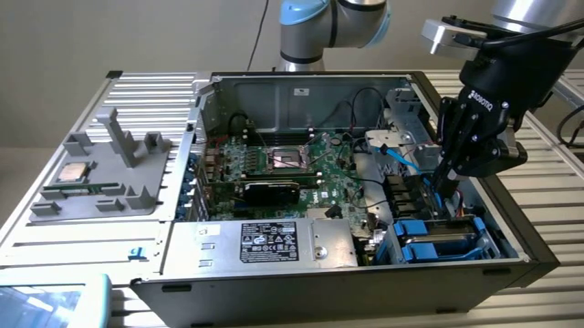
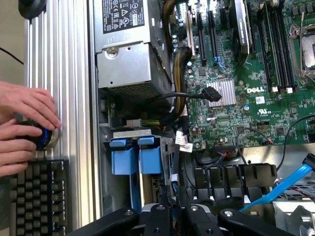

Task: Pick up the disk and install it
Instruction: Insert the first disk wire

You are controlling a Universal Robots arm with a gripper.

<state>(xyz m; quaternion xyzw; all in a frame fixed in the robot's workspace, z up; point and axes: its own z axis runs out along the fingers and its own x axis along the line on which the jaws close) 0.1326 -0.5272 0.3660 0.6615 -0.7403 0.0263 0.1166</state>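
Inside open case, ROBOTIQ hand (image 1: 447,186) narrowed above disk (image 1: 442,240), seemingly holding something; motherboard (image 2: 246,98) reads DELL.

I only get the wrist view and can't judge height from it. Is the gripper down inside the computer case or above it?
Observer: The gripper is down inside the case, at the exterior view's right side.
Operator: What is under its tips?
Observer: The disk, silver-grey in its blue carrier frame, lies in the bay just below the tips. I can't tell whether they touch it.
Operator: What sits outside the case?
Observer: On the exterior view's left, a grey tray holds a small square chip.
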